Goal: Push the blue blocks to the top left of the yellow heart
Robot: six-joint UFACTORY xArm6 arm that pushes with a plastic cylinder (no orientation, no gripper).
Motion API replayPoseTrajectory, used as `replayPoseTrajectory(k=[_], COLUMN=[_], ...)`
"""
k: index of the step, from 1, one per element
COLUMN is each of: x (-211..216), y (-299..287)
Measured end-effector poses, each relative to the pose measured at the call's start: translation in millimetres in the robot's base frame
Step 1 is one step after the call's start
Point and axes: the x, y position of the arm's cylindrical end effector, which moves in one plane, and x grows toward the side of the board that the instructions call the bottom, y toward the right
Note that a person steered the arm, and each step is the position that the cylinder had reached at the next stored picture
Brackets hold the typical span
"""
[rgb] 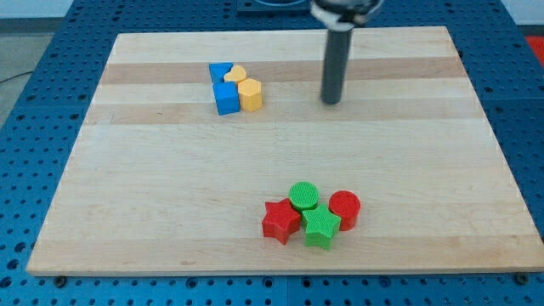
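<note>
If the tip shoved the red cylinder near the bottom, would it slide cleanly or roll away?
The red cylinder stands on its flat end, so it would probably slide, not roll. It touches the green star, so that likely moves along. My tip is far above it.

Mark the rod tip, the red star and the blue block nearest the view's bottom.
my tip (330, 101): camera view, rod's very lower end.
red star (280, 220): camera view, middle of top face.
blue block (226, 97): camera view, middle of top face.

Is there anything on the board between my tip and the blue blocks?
In the camera view, the yellow hexagon block lies between my tip and the blue cube block, touching it. Between tip and hexagon, only bare wooden board shows.
</note>
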Motion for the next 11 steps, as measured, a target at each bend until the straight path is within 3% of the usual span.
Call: replayPoseTrajectory(k=[4,8,11], x=[28.0,-43.0,-69.6], y=[-108.2,-146.8,-154.0])
